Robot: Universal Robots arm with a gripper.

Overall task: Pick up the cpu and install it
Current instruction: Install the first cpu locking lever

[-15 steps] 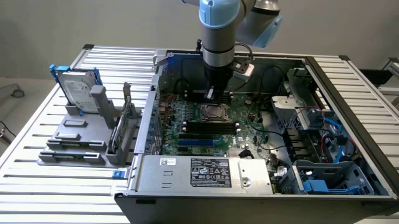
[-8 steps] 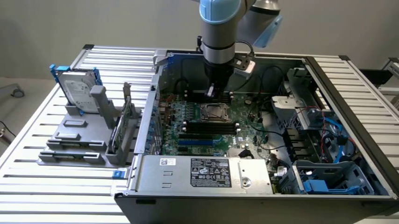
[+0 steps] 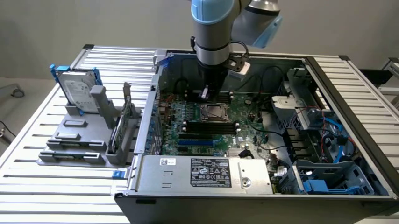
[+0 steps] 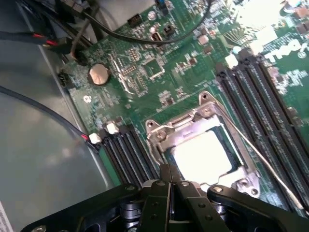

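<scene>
The cpu (image 4: 203, 155), a pale silvery square, lies flat inside the dark metal-framed socket (image 4: 159, 140) on the green motherboard (image 4: 145, 72). My gripper (image 4: 170, 170) hangs just above the socket's edge, its two black fingers pressed together with nothing between them. In the exterior view the gripper (image 3: 205, 96) reaches down into the open computer case, just behind the socket (image 3: 215, 112). The socket's thin wire lever (image 4: 260, 154) lies out to one side.
Black memory slots (image 3: 210, 127) flank the socket. Cables (image 3: 265, 74) and the case walls (image 3: 156, 93) close in around the arm. A power supply (image 3: 203, 172) sits at the case front. A hard drive (image 3: 78, 88) stands on a grey rack at the exterior view's left.
</scene>
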